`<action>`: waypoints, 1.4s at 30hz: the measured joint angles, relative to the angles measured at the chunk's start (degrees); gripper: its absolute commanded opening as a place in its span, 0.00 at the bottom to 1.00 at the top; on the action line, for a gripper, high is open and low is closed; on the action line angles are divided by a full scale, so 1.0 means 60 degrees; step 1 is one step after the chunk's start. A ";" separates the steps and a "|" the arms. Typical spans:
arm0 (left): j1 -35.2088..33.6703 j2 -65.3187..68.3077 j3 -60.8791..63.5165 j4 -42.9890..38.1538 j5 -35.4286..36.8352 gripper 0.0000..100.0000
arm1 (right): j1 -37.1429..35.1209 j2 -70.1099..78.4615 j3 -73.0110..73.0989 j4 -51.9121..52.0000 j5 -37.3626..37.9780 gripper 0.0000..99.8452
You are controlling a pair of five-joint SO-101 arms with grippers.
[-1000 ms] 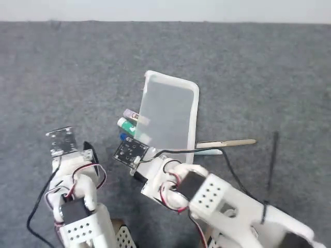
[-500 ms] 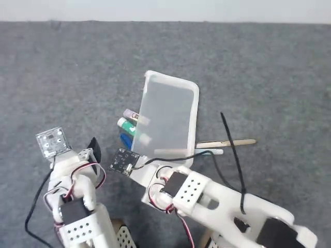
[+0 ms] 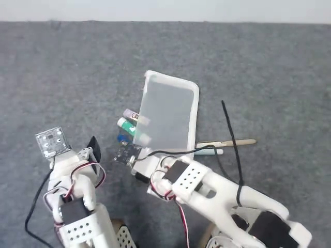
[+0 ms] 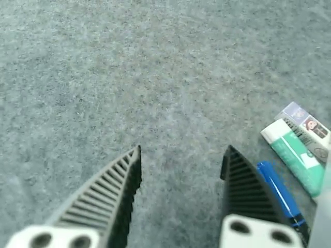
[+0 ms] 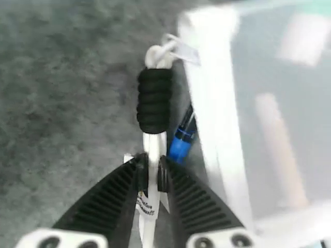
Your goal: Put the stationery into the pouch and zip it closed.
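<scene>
Right jaws clenched on the white zipper pull at the near-left corner of the pouch (image 3: 170, 98). Left jaws released, hovering over the table (image 3: 77, 67) to the left. We fear the tip snags the pouch rim or shoves the blue pen (image 4: 276, 188) aside.

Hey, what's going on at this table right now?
Two robot arms are working on stationery around a translucent pouch on a grey carpet. The right gripper is shut on a white zipper pull with a black grip, right at the pouch's edge beside a blue pen. The left gripper hangs open over bare carpet near a green glue stick.
</scene>
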 measured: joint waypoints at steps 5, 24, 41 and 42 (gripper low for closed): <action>0.0000 0.0000 0.0000 0.0000 0.0000 0.24 | 0.0161 -0.1011 -0.0015 0.1216 0.0000 0.01; 0.0000 0.0000 0.0000 0.0000 0.0000 0.24 | 0.4205 -0.3795 -0.0396 0.4498 0.0689 0.01; 0.0000 0.0000 0.0000 0.0000 0.0000 0.24 | 0.4659 -0.3795 -0.0908 0.5905 0.0806 0.16; 0.0000 0.0000 0.0000 0.0000 0.0000 0.24 | 0.4659 -0.3795 -0.0908 0.5934 0.0747 0.16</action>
